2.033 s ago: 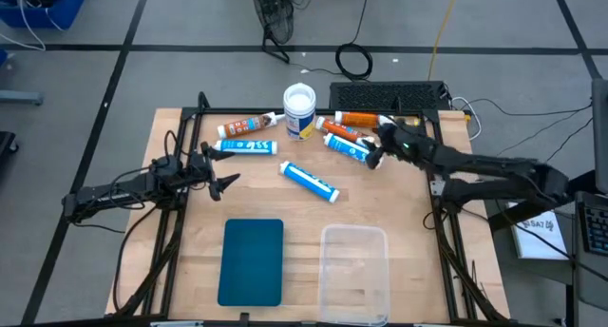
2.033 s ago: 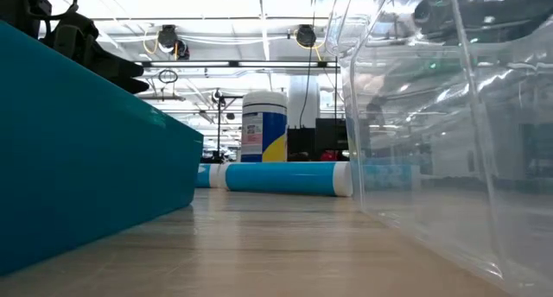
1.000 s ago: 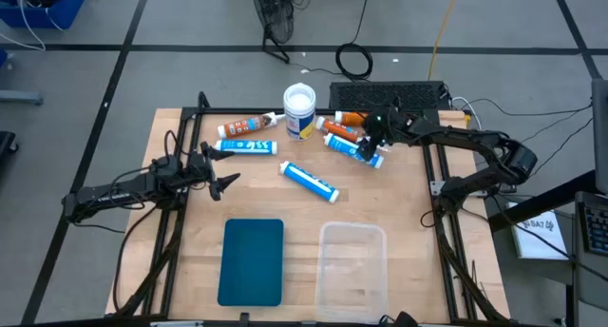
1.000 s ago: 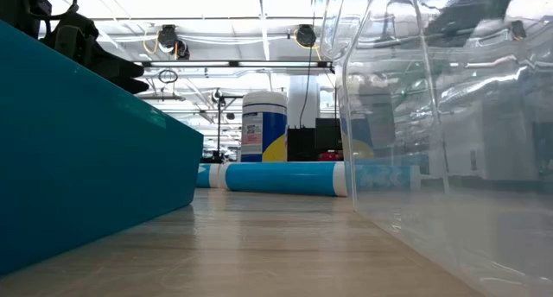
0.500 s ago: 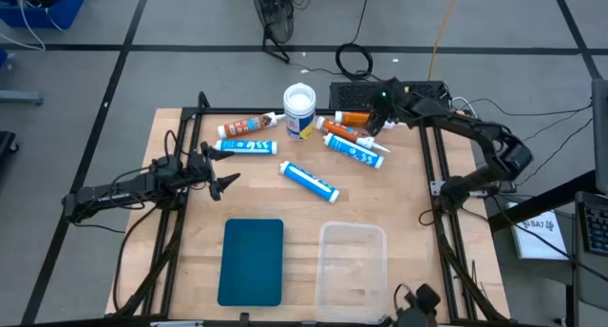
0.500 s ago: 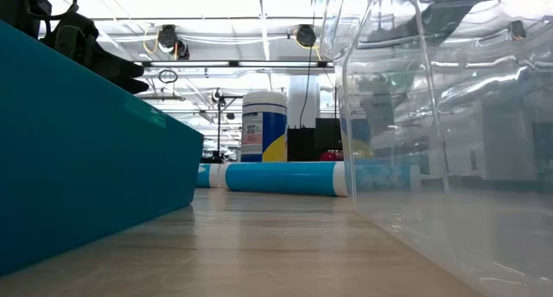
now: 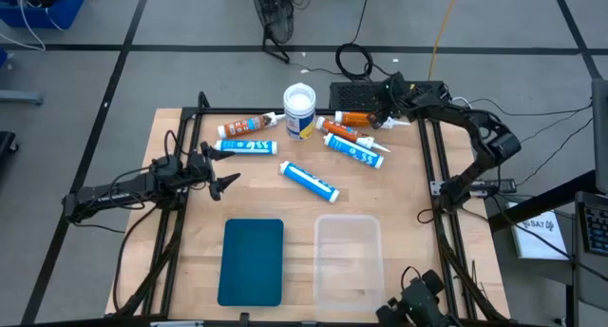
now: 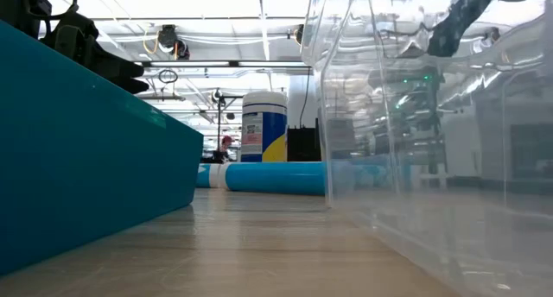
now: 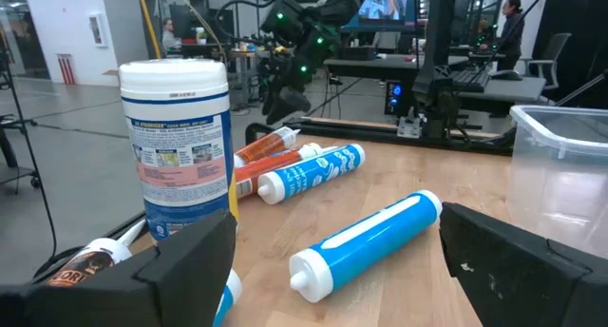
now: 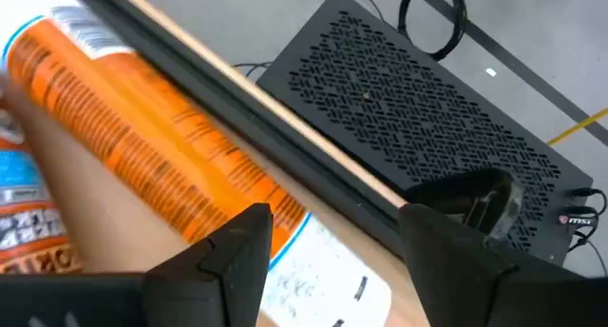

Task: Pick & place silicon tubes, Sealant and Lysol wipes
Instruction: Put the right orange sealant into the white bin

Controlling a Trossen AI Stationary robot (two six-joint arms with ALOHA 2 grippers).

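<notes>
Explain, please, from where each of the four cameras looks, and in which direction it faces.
High view: above the table, facing down at a slant; shows both arms, the left gripper and the right gripper.
Low view: at table-top height, facing level across to the Lysol wipes; a dark arm shows at upper left.
Left wrist view: on the left arm, facing the canister and a blue tube; own fingers show.
Right wrist view: on the right arm, facing an orange tube; own fingers show.
Shared: high, low and left wrist views all show the Lysol wipes.

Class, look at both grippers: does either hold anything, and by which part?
Nothing is held. The left gripper and right gripper are both open and empty.
</notes>
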